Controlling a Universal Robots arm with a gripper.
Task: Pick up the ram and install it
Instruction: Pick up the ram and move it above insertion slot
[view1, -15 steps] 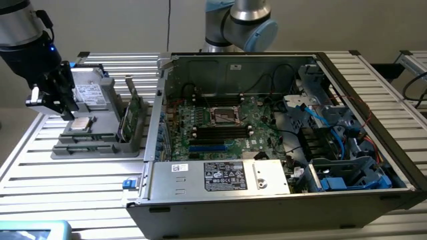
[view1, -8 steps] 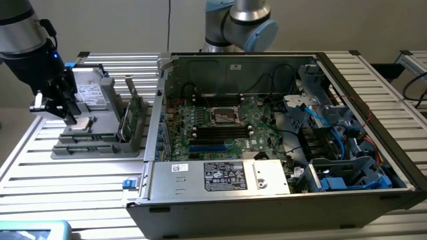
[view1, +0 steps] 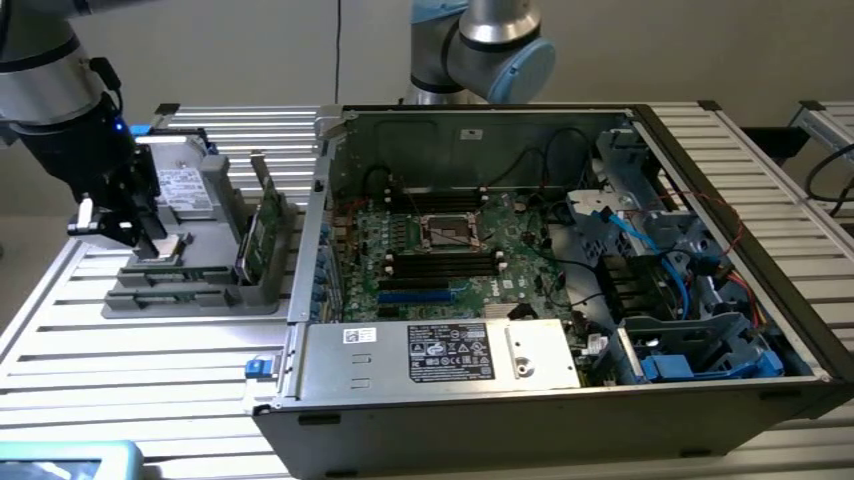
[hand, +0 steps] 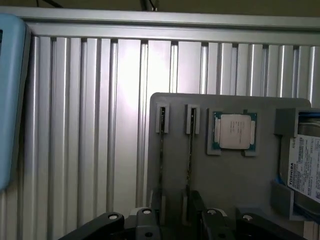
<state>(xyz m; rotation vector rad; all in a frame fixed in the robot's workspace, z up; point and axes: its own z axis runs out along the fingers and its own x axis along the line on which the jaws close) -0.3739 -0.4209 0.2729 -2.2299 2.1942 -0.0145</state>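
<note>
Gripper (view1: 144, 240) fingertips cut off, jaws spread, ram (hand: 189, 160) edge-on in tray (hand: 230, 180)

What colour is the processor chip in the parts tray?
The processor chip has a silver lid with a green rim, clearest in the wrist view.

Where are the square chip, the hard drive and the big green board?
square chip (hand: 234, 131): wrist view, its silver lid.
hard drive (hand: 306, 167): wrist view, its white label.
big green board (view1: 514, 220): exterior view, bare green patch.

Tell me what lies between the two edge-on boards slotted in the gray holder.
Nothing: in the wrist view, the gray holder between one board and the other board is bare.
</note>
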